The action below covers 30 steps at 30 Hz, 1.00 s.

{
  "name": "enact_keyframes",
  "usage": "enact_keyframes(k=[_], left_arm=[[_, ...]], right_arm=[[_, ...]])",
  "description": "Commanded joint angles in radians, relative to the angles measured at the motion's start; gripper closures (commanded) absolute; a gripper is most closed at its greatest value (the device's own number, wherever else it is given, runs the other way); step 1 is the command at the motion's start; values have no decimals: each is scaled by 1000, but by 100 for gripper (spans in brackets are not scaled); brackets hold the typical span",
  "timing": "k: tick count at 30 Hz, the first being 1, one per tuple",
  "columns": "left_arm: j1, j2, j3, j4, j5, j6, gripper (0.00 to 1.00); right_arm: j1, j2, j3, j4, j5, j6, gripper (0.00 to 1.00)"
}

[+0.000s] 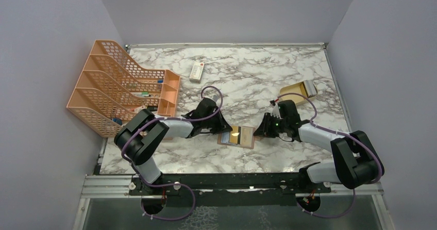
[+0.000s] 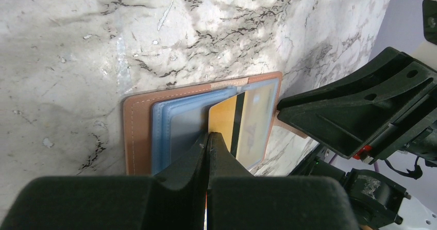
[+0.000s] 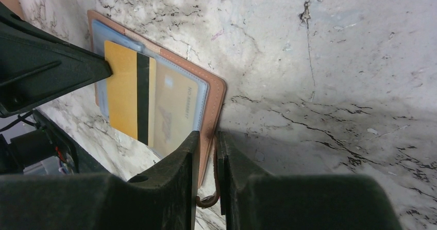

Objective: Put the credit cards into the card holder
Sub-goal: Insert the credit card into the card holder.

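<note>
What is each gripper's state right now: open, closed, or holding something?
Left gripper: closed, tips against the gold card.
Right gripper: partly open around the card holder at its edge.

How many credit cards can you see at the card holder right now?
1: the gold card, lying partway tucked into the open card holder. More may be hidden inside it.
</note>
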Motion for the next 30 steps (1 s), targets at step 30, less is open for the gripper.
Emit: enact_keyframes(k=[30], left_arm=[[-63, 66, 54, 38, 41, 50, 100]], right_arm=[[9, -25, -32, 72, -22, 53, 84]])
